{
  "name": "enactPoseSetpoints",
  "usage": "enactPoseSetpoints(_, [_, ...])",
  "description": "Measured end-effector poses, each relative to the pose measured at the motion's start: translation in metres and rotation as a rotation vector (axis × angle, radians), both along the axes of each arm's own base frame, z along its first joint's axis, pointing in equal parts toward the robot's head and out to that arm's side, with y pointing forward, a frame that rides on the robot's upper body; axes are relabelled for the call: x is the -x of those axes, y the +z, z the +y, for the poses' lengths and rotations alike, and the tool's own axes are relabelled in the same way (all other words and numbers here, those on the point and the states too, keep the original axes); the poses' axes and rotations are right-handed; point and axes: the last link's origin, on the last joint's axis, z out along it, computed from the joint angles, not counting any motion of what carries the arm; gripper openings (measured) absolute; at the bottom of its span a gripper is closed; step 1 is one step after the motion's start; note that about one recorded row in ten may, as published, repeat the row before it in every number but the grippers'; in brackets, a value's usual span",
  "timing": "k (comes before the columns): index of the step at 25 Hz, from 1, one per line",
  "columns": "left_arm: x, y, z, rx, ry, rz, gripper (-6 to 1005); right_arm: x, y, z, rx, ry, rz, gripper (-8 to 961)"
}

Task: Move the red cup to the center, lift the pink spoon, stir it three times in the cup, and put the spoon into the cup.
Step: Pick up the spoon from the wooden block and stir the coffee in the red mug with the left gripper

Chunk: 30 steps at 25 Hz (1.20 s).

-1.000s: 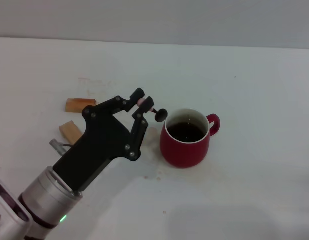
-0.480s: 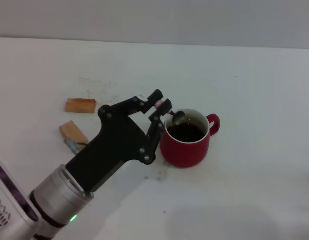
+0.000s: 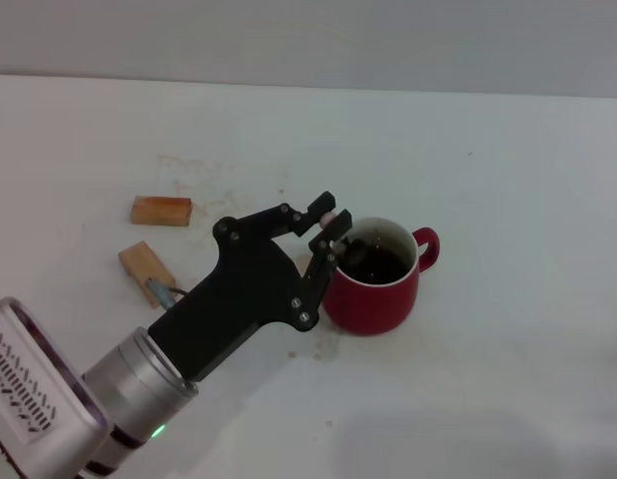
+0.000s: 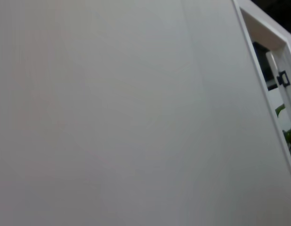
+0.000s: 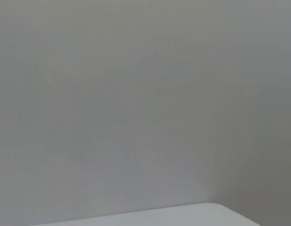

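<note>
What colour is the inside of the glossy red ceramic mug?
White inside the glossy red ceramic mug, above dark liquid; the head view shows it best.

One rounded, glossy dark-red ceramic mug (image 3: 376, 284) holding dark liquid is seen on the white table (image 3: 508, 200). One small spoon with a pale pink handle (image 3: 336, 225) is counted. Two tan wooden blocks are counted (image 3: 161, 211) (image 3: 145, 265). One black gripper (image 3: 329, 225) is seen.
</note>
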Motion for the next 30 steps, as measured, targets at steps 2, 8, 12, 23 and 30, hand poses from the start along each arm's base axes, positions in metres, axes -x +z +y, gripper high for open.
enactPoseSetpoints(2, [0.001,-0.001,0.002,0.000,0.013,0.010,160,0.000,0.000,0.000,0.000,0.000,0.000,0])
enactPoseSetpoints(8, [0.003,-0.005,0.008,0.011,0.031,0.045,162,0.000,0.000,-0.001,0.001,-0.001,0.000,0])
enactPoseSetpoints(12, [0.002,-0.008,0.009,0.018,0.033,0.054,164,-0.001,0.000,-0.002,0.001,-0.003,0.001,0])
enactPoseSetpoints(23, [-0.006,-0.016,0.019,0.046,0.023,0.095,168,0.001,0.000,-0.003,-0.003,0.002,0.002,0])
enactPoseSetpoints(30, [-0.017,-0.024,0.022,0.076,-0.003,0.108,170,0.001,-0.001,-0.003,-0.002,0.000,0.003,-1])
